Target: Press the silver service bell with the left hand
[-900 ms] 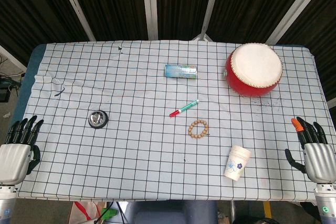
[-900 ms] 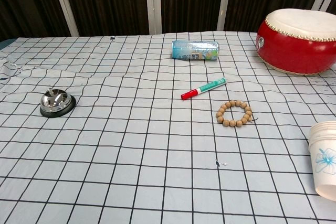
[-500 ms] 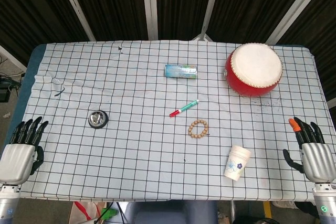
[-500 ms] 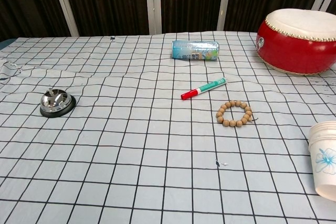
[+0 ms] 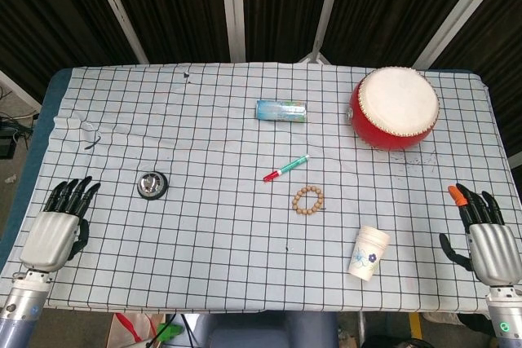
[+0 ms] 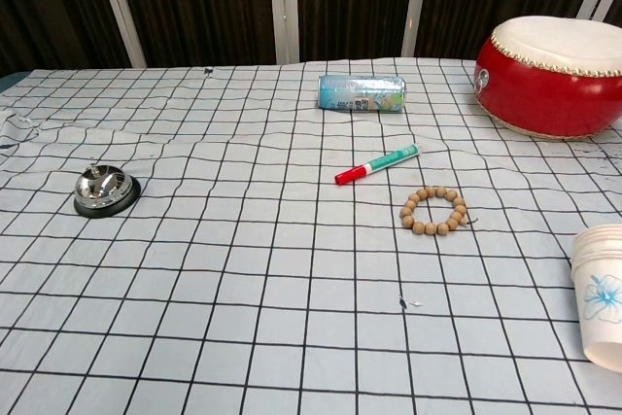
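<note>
Left hand point(image 5: 57, 222) near domed silver bell point(image 6: 105, 189)

This looks like a robot test lab or workshop rather than a home. The bench point(image 5: 245, 266) is covered with a white cloth point(image 5: 204, 160) printed in a black grid, wrinkled at its left side and marked with faint pen smudges. Behind it hang dark corrugated panels point(image 5: 171, 6) crossed by bare aluminium frame bars point(image 5: 232, 6), some upright and some slanted. Unrelated props lie spread well apart on the cloth: a red drum point(image 5: 395, 108), a service bell point(image 5: 152, 185), a marker pen point(image 5: 285, 168), a bead bracelet point(image 5: 308, 200), a paper cup point(image 5: 369, 254). A cluttered floor point(image 5: 10, 132) shows past the bench's left edge.
</note>
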You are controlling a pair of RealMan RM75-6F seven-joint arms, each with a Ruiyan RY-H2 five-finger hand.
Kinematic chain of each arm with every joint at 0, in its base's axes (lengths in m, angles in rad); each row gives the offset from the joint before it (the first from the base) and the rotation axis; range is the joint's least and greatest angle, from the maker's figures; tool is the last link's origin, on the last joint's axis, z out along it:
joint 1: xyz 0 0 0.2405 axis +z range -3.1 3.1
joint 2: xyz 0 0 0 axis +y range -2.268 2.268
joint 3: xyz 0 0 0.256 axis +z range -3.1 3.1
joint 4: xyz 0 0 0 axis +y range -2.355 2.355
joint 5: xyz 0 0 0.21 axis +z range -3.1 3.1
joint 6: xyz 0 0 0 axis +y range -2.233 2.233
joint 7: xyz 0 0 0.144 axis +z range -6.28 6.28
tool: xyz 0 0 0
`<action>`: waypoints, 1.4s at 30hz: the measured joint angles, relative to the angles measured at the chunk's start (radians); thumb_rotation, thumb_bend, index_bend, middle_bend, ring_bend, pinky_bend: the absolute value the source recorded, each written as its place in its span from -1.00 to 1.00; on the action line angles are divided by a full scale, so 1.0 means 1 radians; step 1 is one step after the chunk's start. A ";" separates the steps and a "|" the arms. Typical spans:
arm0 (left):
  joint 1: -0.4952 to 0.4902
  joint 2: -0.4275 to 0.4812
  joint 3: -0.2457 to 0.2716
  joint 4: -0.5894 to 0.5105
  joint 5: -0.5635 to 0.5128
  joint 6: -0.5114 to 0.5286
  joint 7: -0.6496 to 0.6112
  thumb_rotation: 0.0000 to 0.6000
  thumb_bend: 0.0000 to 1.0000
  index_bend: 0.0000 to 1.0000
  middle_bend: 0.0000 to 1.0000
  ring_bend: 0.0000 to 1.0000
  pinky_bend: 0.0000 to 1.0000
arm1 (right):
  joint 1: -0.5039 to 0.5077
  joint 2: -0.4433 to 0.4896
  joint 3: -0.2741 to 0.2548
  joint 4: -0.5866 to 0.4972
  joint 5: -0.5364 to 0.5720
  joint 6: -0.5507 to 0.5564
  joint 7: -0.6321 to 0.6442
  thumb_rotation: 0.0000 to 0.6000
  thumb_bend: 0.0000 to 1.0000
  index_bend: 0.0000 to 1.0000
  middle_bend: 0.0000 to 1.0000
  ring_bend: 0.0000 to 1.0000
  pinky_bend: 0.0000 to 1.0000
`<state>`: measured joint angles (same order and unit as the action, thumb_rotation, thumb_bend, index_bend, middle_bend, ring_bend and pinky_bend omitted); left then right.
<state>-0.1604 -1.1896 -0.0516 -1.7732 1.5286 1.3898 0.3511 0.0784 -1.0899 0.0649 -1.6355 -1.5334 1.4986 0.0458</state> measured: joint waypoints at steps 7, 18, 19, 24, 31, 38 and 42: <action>-0.098 -0.065 -0.053 0.055 -0.085 -0.138 0.021 1.00 1.00 -1.00 -1.00 -1.00 -1.00 | 0.004 -0.001 -0.003 -0.002 -0.001 -0.008 -0.005 1.00 -0.19 -0.91 -0.83 -0.77 -0.92; -0.281 -0.266 -0.139 0.297 -0.233 -0.331 0.090 1.00 1.00 -1.00 -1.00 -1.00 -1.00 | 0.007 -0.004 -0.001 0.002 0.013 -0.021 -0.012 1.00 -0.19 -0.91 -0.83 -0.77 -0.92; -0.294 -0.284 -0.144 0.320 -0.240 -0.340 0.091 1.00 1.00 -1.00 -1.00 -1.00 -1.00 | 0.007 -0.005 -0.001 0.002 0.014 -0.023 -0.014 1.00 -0.19 -0.91 -0.83 -0.77 -0.92; -0.355 -0.382 -0.165 0.445 -0.264 -0.382 0.079 1.00 1.00 -1.00 -1.00 -1.00 -1.00 | 0.013 -0.010 -0.002 0.004 0.019 -0.037 -0.025 1.00 -0.19 -0.91 -0.83 -0.77 -0.92; -0.408 -0.475 -0.162 0.567 -0.284 -0.420 0.065 1.00 1.00 -1.00 -1.00 -1.00 -1.00 | 0.016 -0.011 -0.002 0.005 0.022 -0.041 -0.028 1.00 -0.19 -0.91 -0.83 -0.77 -0.92; -0.420 -0.517 -0.135 0.627 -0.281 -0.422 0.050 1.00 1.00 -1.00 -1.00 -1.00 -1.00 | 0.015 -0.009 -0.003 0.001 0.015 -0.034 -0.028 1.00 -0.19 -0.91 -0.83 -0.77 -0.92; -0.419 -0.531 -0.123 0.650 -0.278 -0.414 0.041 1.00 1.00 -1.00 -1.00 -1.00 -1.00 | 0.014 -0.009 -0.004 0.000 0.010 -0.031 -0.026 1.00 -0.19 -0.91 -0.83 -0.77 -0.92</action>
<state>-0.5792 -1.7202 -0.1747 -1.1228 1.2506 0.9754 0.3921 0.0924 -1.0987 0.0606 -1.6355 -1.5234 1.4673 0.0199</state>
